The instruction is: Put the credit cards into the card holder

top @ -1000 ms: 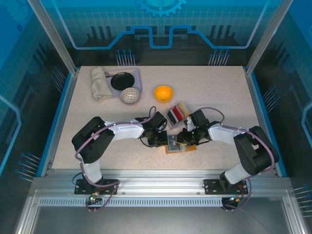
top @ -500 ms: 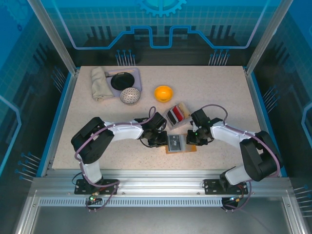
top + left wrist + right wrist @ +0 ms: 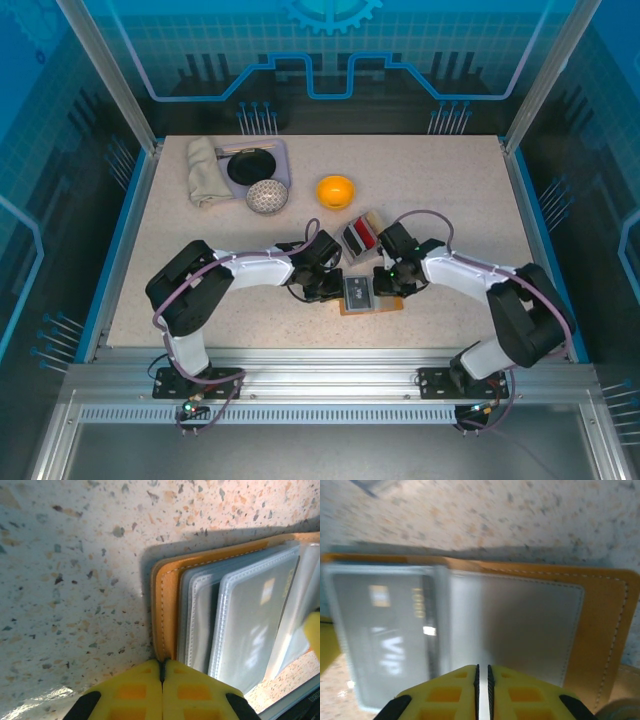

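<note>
The card holder [image 3: 391,303] lies open on the table, tan-orange leather with clear pockets [image 3: 250,615]. A grey card marked VIP [image 3: 385,630] sits in its left pocket [image 3: 358,290]. My left gripper [image 3: 336,291] is shut, its tips [image 3: 162,661] touching the holder's left leather edge [image 3: 167,605]. Over the holder's right half [image 3: 600,630] my right gripper [image 3: 379,285] hovers; its jaws [image 3: 482,666] are slightly open, and I see nothing between them. More credit cards [image 3: 358,237], red, black and beige, stand in a grey slotted tray just behind.
An orange bowl [image 3: 335,190] sits behind the tray. At the back left are a purple tray with a black dish [image 3: 257,165], a speckled ball [image 3: 267,197] and a folded cloth [image 3: 205,170]. The table's near edge runs just in front of the holder.
The right gripper drew back to the right, then came left again over the holder, its jaws narrower. The left gripper stayed at the holder's edge.
</note>
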`<state>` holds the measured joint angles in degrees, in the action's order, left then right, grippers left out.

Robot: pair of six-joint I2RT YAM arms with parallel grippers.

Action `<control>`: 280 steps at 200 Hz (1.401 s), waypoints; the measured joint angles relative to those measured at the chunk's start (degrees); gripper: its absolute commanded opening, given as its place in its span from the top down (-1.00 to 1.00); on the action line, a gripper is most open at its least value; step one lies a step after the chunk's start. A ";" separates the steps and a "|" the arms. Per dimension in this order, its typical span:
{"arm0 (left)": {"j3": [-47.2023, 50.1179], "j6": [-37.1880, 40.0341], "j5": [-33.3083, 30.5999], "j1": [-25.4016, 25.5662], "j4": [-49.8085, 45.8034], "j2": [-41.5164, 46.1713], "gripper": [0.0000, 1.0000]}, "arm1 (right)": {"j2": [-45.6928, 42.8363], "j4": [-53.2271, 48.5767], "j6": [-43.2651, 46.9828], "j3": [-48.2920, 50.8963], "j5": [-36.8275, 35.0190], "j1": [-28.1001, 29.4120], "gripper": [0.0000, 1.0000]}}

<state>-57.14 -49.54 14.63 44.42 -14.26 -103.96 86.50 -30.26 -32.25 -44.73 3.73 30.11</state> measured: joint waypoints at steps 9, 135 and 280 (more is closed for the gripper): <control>0.00 0.02 0.00 0.02 -0.02 0.00 0.87 | 0.98 -0.66 0.39 0.00 -1.07 -0.07 0.69; 1.29 0.20 -2.05 0.07 -1.95 2.95 0.76 | -6.32 -8.07 8.22 -10.19 -7.61 -1.40 0.33; 6.69 -0.04 -5.90 -9.14 -2.82 14.99 0.28 | 9.70 -12.37 18.18 -32.74 -7.85 -0.74 0.16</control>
<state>-50.46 -49.58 8.73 35.29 -17.08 -88.97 96.20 -42.63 -14.06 -77.47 -4.12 29.36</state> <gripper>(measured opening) 0.347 0.420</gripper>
